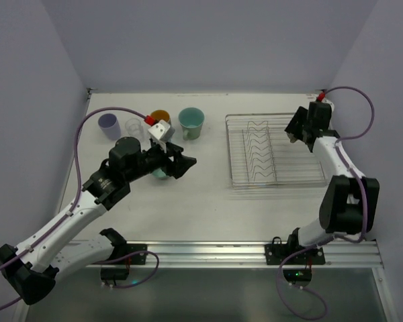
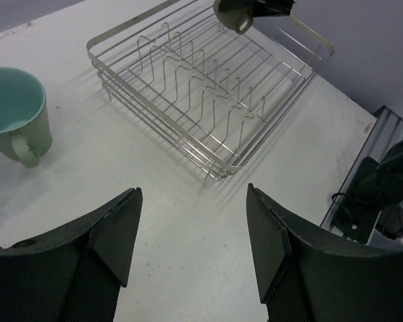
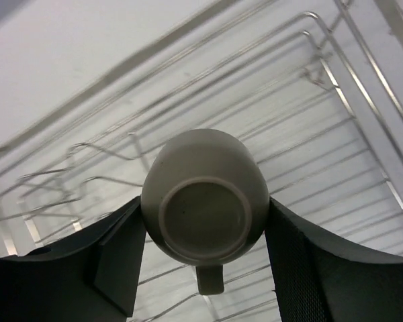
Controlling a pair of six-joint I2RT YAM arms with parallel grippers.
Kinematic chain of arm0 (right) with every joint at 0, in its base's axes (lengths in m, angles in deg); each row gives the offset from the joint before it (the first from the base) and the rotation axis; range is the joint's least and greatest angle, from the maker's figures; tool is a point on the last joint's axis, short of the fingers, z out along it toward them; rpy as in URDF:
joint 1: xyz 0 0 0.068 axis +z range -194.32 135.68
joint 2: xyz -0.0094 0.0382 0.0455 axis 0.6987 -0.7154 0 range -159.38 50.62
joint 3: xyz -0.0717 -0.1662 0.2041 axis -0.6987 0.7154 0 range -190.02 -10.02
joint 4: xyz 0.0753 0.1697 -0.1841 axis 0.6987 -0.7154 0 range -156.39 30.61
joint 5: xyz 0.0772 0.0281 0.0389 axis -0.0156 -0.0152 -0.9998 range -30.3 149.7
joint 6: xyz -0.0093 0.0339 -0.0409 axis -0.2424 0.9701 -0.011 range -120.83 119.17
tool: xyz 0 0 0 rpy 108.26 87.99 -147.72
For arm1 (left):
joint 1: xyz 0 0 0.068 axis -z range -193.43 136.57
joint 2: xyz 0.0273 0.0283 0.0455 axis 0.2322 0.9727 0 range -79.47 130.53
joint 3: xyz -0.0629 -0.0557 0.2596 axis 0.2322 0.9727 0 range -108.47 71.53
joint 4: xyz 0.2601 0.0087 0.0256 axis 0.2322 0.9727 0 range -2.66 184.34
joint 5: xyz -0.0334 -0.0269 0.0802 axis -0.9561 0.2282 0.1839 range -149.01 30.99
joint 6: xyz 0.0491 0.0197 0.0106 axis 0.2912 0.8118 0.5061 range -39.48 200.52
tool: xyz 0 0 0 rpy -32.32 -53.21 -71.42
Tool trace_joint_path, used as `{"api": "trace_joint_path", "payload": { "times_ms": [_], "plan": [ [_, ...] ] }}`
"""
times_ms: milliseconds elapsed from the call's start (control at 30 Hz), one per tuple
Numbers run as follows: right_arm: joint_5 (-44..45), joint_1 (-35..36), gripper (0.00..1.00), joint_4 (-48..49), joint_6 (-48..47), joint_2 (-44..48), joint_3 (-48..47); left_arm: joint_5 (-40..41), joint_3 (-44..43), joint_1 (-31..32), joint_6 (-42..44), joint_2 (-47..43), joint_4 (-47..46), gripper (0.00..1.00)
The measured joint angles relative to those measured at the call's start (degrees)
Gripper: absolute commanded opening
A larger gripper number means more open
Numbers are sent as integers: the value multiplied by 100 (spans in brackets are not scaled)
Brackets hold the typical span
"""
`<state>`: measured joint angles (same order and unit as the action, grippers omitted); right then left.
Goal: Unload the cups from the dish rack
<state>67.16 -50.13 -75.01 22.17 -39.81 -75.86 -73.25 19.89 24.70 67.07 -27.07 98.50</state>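
Resting on white table (image 1: 208, 201): dish rack (image 1: 302, 155); grey-lavender walls (image 1: 208, 40) surrounding.

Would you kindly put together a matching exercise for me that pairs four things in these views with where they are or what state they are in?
Things:
1. lavender cup
2. olive-brown cup
3. pale green mug
4. left gripper

Places or states:
A. open, holding nothing
B. on the table, between the orange-lined cup and the dish rack
C. leftmost of the cups on the table
D. clamped in the right gripper, over the rack

Pairs: 1-C, 2-D, 3-B, 4-A.
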Motion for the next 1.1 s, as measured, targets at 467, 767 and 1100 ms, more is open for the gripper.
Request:
{"api": "trace_joint_path", "payload": {
  "times_ms": [467, 767, 1100],
  "plan": [
    [-3383, 1222, 40, 2524, 2107, 2538, 2568, -887, 107, 144, -1405, 960, -1419, 68],
    [-4793, 1703, 40, 4551, 3722, 2830, 3475, -833, 92, 420, -1714, 1808, -1878, 68],
    [-5473, 1753, 39, 6310, 4892, 2365, 3707, -739, -208, 546, -1711, 2330, -2317, 63]
  ]
}}
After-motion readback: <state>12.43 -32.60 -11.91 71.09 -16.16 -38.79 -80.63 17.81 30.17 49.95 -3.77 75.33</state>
